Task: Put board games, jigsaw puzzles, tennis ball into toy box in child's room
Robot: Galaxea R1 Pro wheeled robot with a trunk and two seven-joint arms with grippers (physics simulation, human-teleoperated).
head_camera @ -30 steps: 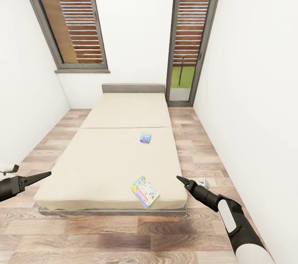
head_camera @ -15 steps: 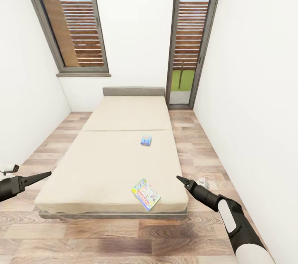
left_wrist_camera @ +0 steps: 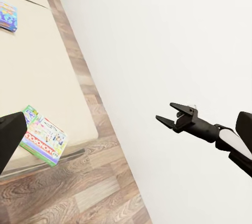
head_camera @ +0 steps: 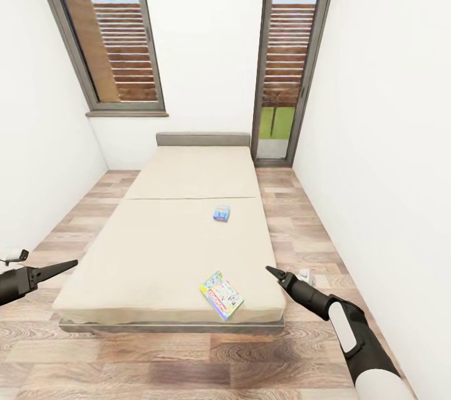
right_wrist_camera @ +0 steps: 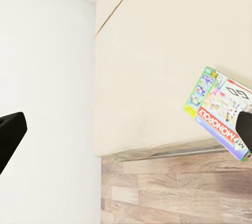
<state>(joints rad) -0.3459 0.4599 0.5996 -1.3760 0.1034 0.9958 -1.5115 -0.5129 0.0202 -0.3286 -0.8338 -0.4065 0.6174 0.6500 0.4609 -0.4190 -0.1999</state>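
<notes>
Mattress [head_camera: 169,243], smooth beige, bears two thin flat rectangular board games [head_camera: 221,294].

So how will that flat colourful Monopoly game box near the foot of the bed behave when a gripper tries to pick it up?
The flat colourful Monopoly game box looks thin and stiff, so it probably won't flop. It lies flat on the soft beige mattress, so getting a finger under it may be awkward. It sits close to the bed's foot edge, so a push could slide it off.

Two board games flat on beige bed [head_camera: 156,249]: Monopoly box [head_camera: 221,294] near foot edge, skewed; small blue box [head_camera: 221,213] mid-mattress.
</notes>
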